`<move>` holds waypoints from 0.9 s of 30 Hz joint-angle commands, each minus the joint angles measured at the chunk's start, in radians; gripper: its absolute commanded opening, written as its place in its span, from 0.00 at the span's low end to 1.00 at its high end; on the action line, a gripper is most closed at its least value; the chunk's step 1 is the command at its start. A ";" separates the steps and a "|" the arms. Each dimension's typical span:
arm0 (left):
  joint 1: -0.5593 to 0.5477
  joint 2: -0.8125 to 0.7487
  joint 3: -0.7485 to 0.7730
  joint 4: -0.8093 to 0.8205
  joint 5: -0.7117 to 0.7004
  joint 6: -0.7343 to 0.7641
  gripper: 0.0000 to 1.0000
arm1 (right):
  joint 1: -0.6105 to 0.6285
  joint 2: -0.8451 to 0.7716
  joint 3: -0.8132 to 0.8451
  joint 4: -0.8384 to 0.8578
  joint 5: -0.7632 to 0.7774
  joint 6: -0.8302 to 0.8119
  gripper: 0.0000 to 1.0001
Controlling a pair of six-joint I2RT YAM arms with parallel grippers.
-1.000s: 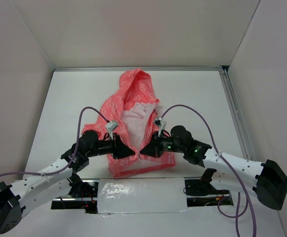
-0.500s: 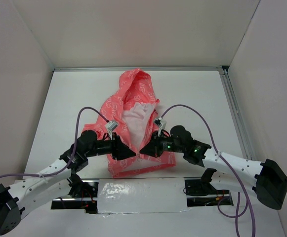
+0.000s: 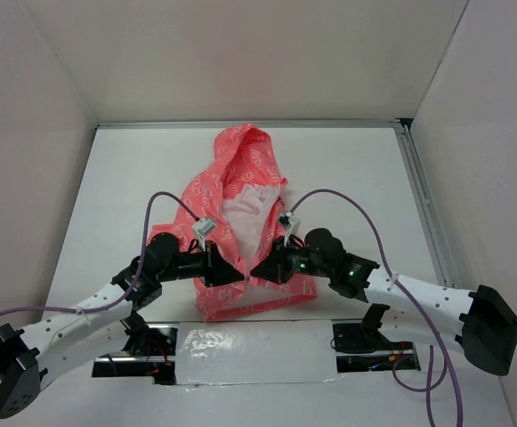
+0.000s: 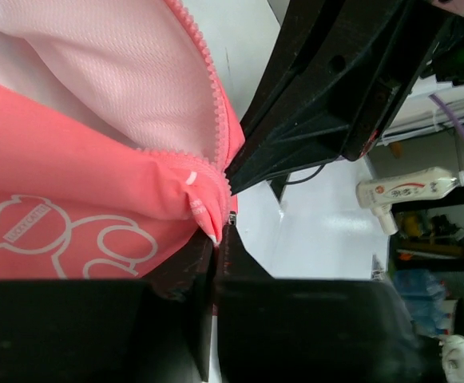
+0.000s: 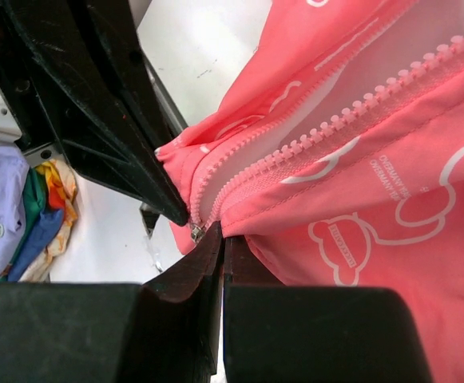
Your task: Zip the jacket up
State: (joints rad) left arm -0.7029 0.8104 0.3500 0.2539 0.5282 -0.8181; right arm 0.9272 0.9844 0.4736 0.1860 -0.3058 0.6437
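The coral-pink hooded jacket with white print lies on the white table, hood at the far end, front open and showing whitish lining. My left gripper and right gripper meet tip to tip at the bottom of the zipper. In the left wrist view the left gripper is shut on the jacket's left front edge by the zipper teeth. In the right wrist view the right gripper is shut on the jacket's right front edge. A small metal slider sits just beside its tips.
White walls enclose the table on three sides. A metal rail runs along the right. A shiny taped strip lies at the near edge between the arm bases. Purple cables loop over both arms.
The left arm has edged slightly to the right toward the zipper bottom. The left gripper has just closed at the hem, the right gripper keeps its hold there, and the jacket has barely shifted.
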 commanded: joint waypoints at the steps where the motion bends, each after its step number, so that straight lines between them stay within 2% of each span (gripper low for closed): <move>1: -0.004 -0.005 0.037 0.056 0.036 0.008 0.05 | 0.009 0.003 0.059 0.052 0.053 0.028 0.00; 3: -0.004 -0.008 0.030 0.059 0.039 0.011 0.00 | 0.009 0.010 0.072 0.046 0.092 0.043 0.00; 8: -0.010 -0.017 0.021 0.016 0.029 0.051 0.00 | 0.010 0.019 0.140 -0.008 0.077 0.034 0.00; 11: -0.023 -0.014 0.038 -0.082 -0.051 0.050 0.00 | 0.006 0.002 0.154 -0.025 0.050 0.014 0.00; 14: -0.035 -0.005 0.032 -0.110 -0.056 0.042 0.00 | 0.002 -0.012 0.177 -0.057 0.034 0.001 0.00; 18: -0.055 -0.005 0.037 -0.179 -0.164 0.028 0.00 | -0.033 -0.029 0.223 -0.161 -0.038 -0.021 0.00; 27: -0.055 -0.097 -0.031 -0.114 -0.051 0.048 0.00 | -0.056 -0.013 0.195 -0.115 0.046 0.030 0.00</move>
State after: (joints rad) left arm -0.7506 0.7448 0.3641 0.1890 0.4080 -0.7902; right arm 0.8936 0.9783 0.6174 -0.0151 -0.3233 0.6579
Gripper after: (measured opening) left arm 0.043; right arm 0.015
